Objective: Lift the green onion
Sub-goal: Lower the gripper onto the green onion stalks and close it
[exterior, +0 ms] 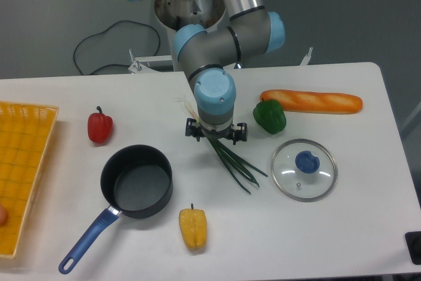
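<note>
The green onion [238, 165] lies on the white table, its pale end toward the back left and its dark green leaves fanning out to the front right. My gripper [215, 133] hangs directly over the stalk's middle, pointing down and hiding that part of it. The pale tip [185, 103] shows just left of the wrist. The fingers are visible at either side of the gripper body, wide open, but I cannot tell whether they touch the stalk.
A green bell pepper [270, 116] and a baguette [312, 101] lie to the right. A glass lid [303, 168] rests front right. A dark pot [136, 181] with blue handle, a yellow pepper [193, 228], a red pepper [100, 127] and a yellow basket [23, 162] lie left.
</note>
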{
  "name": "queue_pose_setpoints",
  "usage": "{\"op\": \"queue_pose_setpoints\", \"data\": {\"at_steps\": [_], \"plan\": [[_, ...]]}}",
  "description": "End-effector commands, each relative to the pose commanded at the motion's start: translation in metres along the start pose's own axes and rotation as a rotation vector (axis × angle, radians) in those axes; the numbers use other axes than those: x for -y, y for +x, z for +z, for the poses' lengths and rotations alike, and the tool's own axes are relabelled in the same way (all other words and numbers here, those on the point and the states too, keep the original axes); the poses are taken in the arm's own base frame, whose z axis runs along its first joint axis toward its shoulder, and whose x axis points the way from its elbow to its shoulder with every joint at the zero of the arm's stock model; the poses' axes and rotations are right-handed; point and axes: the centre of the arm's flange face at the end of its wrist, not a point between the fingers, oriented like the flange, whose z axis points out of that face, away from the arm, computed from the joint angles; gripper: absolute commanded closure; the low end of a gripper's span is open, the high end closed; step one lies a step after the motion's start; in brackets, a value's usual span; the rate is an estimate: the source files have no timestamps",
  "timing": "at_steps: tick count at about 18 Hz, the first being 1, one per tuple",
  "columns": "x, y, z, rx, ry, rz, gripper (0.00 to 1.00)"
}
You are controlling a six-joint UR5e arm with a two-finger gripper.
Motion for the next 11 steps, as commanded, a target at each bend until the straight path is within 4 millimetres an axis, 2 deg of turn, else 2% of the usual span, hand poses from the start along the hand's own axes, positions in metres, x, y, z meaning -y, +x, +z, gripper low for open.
{"op": "queue_pose_setpoints", "data": {"at_steps": [6,11], "plan": [[-0.006,0.003,0.015,-0.008,-0.032,0.002,0.00],[-0.004,0.008,0.026,-0.007,-0.059,0.017,0.00]]}}
